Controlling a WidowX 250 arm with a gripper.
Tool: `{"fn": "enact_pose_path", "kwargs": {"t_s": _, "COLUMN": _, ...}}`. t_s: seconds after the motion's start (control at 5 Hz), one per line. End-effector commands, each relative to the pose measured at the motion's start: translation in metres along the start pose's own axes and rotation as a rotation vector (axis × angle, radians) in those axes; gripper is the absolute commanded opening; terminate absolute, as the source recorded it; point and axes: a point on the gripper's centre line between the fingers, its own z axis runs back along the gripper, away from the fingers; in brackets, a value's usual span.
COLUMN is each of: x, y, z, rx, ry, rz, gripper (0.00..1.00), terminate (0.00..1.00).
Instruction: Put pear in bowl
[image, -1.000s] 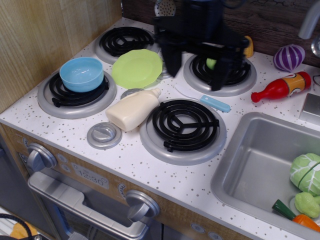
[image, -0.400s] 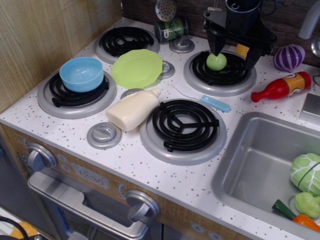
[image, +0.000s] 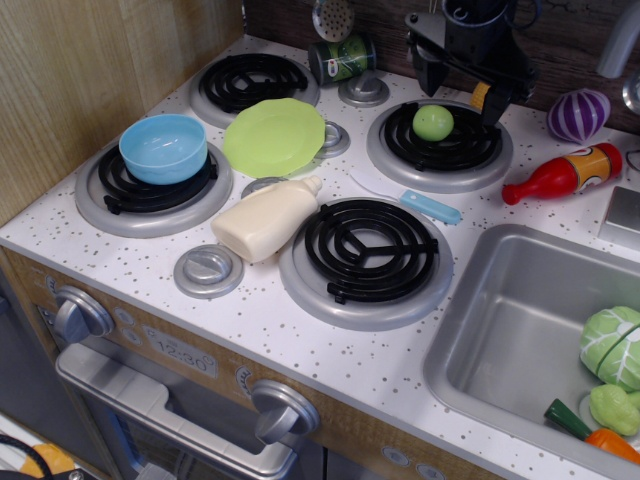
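Task status: not yet accomplished. The pear (image: 433, 122) sits on the rear right burner coil (image: 440, 145), free of any grip. The gripper (image: 459, 86) hangs above and just behind it with jaws spread apart and nothing between them; one finger shows directly above the pear, the other to its right. The bowl (image: 163, 148) rests upright and empty on the front left burner, well apart from the pear, with the lime-green plate (image: 274, 136) and a cream bottle (image: 265, 217) lying between the two. Judgement: the grasp has not been made. Outstanding steps are lowering around the pear, closing, carrying it across the stove and releasing into the bowl
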Motion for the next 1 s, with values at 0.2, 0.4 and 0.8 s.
{"fn": "enact_pose_path", "kwargs": {"t_s": 0.2, "x": 0.029, "y": 0.029, "z": -0.030, "rx": -0.056, "ry": -0.176, "rz": -0.040, "gripper": 1.00, "terminate": 0.00}}
{"fn": "enact_pose_path", "kwargs": {"t_s": 0.4, "x": 0.032, "y": 0.032, "z": -0.046, "rx": -0.084, "ry": -0.235, "rz": -0.044, "gripper": 1.00, "terminate": 0.00}}
{"fn": "enact_pose_path", "kwargs": {"t_s": 0.8, "x": 0.032, "y": 0.032, "z": -0.058, "rx": -0.119, "ry": -0.255, "rz": -0.028, "gripper": 0.00, "terminate": 0.00}}
